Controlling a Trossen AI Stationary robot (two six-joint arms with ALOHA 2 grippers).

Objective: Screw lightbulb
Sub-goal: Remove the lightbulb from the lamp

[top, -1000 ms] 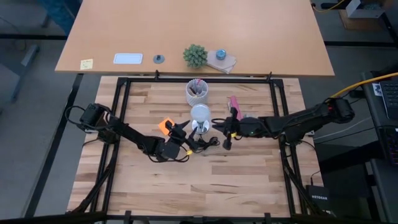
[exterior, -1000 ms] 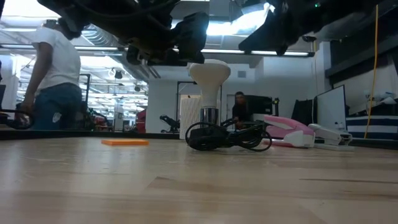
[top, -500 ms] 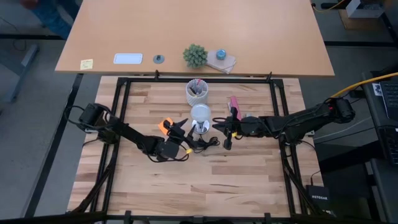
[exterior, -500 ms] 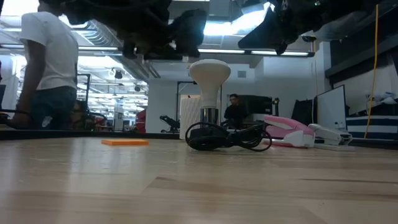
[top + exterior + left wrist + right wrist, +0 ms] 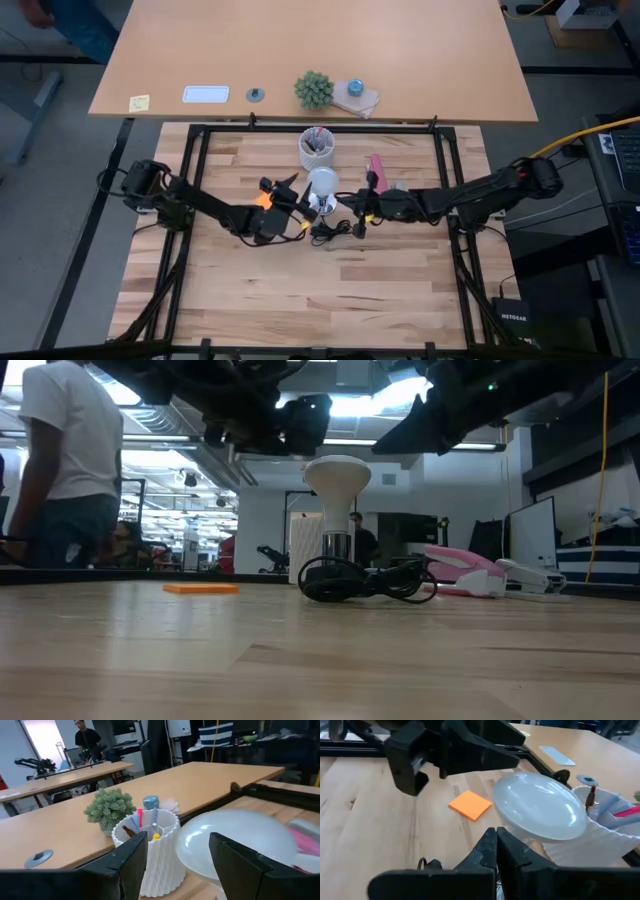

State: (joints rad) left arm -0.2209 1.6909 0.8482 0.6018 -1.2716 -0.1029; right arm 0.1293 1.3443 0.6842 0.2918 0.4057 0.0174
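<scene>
Shifted toward small white funnel-shaped lightbulb (image 5: pixel 321 183): left claw (image 5: pixel 291 199), released, fingers (image 5: pixel 131 860) both left of its dome. Upright in silvery fitting (image 5: pixel 336 546) mid wooden counter (image 5: pixel 330 290), visible in every view. Right claw (image 5: pixel 351 207) clenched, empty, just beside. White ribbed pen cup (image 5: pixel 148 851) behind.

Your lightbulb (image 5: pixel 322 183) is boxed in: the white cup of pens (image 5: pixel 317 148) stands just at its twelve o'clock, the left claw (image 5: pixel 287 190) crowds it at nine with fingers spread, and the right claw (image 5: pixel 352 203) (fingers pressed together) sits at three to four. A coiled black cord (image 5: pixel 365 580) lies around its base. An orange sticky pad (image 5: pixel 201 588) lies beyond the left claw. The near half of the surface (image 5: pixel 330 290) gives you free passage.
</scene>
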